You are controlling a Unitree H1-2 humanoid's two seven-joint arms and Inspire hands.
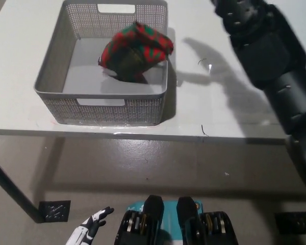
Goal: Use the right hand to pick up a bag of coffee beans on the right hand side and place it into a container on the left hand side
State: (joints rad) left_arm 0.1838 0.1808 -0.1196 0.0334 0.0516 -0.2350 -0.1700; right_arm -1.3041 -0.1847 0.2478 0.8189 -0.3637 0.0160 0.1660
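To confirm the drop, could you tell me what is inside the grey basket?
A red-and-green coffee bag is dropping into the grey basket, towards its right wall. It hides the floor beneath it.

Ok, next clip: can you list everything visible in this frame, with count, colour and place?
coffee bean bag: one, red and green, dropping into the basket toward its right side
basket: one, grey mesh with handle slots, on the table's left part
table: one, white, across the upper frame
floor plates: two, black, lower left and lower right by the table legs
left robot hand: white, bottom left, resting low, fingers apart
right arm: black, upper right over the table; its hand is out of frame
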